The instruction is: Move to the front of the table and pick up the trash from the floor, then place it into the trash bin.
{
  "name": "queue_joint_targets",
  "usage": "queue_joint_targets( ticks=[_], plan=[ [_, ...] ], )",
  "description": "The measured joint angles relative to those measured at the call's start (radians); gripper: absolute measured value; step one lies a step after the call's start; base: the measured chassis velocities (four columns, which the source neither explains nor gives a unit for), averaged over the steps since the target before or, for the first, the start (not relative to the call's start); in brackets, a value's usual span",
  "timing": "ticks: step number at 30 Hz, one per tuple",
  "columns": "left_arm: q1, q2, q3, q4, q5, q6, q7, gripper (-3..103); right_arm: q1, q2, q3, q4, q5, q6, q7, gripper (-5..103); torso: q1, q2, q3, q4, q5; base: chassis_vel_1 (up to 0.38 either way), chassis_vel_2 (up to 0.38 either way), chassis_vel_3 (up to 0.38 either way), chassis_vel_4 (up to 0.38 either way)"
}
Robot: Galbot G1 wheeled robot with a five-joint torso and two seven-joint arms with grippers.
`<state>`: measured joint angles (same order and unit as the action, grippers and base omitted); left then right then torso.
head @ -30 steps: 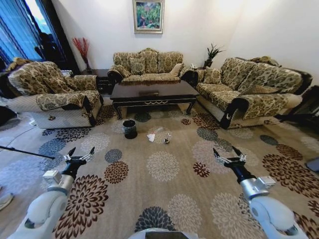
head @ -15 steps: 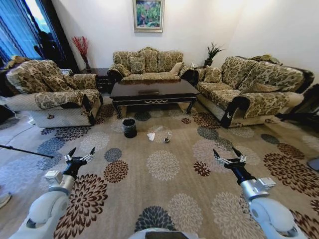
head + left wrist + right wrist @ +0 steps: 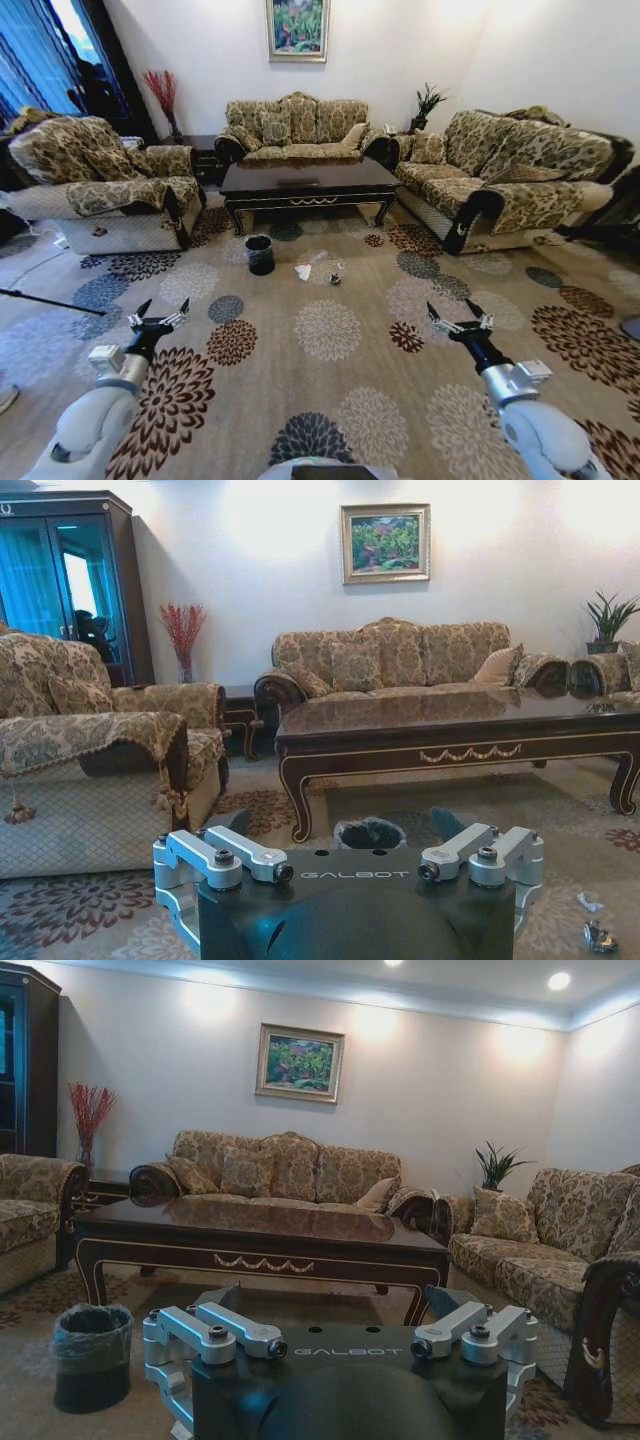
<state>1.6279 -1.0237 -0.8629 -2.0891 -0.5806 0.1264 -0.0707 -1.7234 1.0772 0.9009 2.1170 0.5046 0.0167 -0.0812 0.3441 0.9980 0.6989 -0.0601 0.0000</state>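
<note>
GALBOT | left gripper (image 3: 350, 825) body | right gripper (image 3: 340, 1300) body (white capitals, both)

My room is bright and evenly lit. Ceiling spots (image 3: 558, 980) above the table (image 3: 305, 185) throw hot patches on the wall (image 3: 420, 1070), and the tabletop shines with glare. My head view bows outward at its edges. Shadows under the table are soft.
</note>
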Motion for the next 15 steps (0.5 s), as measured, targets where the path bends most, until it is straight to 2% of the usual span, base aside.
queue_joint_targets(
  ticks=[15],
  plan=[
    [-0.001, 0.004, 0.000, 0.000, -0.016, 0.000, -0.004, 100, -0.004, 0.007, -0.001, -0.008, -0.009, 0.007, -0.001, 100, -0.031, -0.071, -0.040, 0.0000, 0.0000, 0.000, 0.000, 0.000, 0.000]
  ],
)
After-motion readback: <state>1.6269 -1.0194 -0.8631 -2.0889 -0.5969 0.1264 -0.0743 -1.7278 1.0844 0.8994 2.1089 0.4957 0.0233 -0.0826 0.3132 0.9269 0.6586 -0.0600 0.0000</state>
